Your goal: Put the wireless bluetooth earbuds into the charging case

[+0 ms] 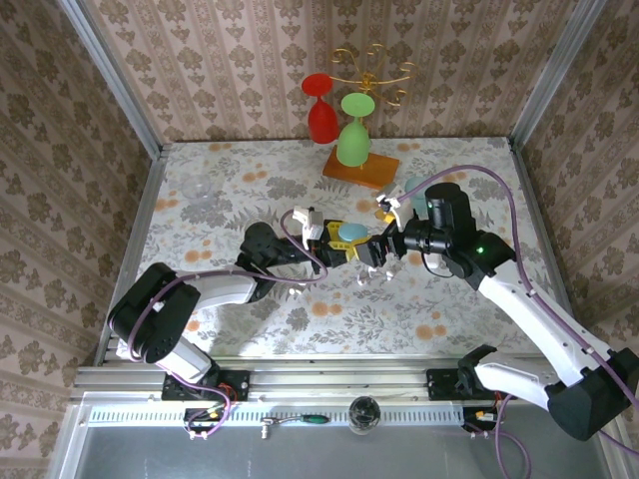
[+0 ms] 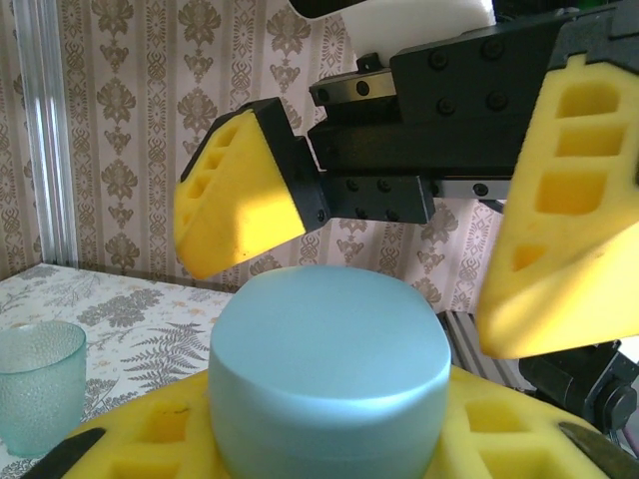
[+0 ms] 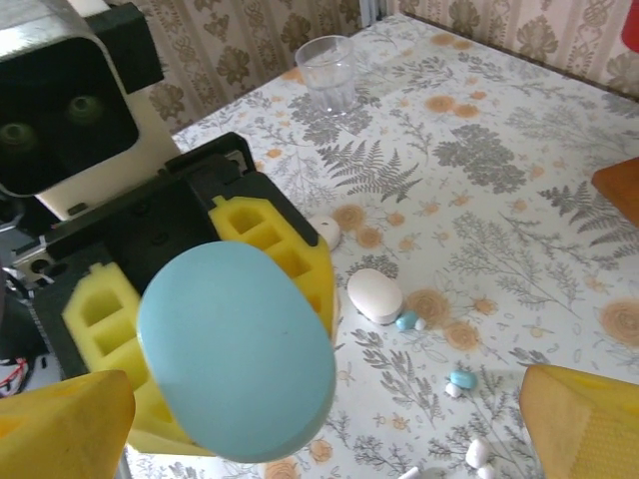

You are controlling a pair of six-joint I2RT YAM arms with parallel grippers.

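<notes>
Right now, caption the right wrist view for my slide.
Left gripper holds the light blue case before the open right gripper; earbuds and a white case lie on the table.

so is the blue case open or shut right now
Shut. The blue case, clamped in the left tool, reads as one smooth pebble in both wrist views, lid down, no cavity showing.

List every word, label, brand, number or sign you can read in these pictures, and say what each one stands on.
None: no view shows a readable word, label, brand, number or sign.
The blue case, the white case, the earbuds and the clear cup are plain.
The wallpaper and the tablecloth carry patterns only.
</notes>
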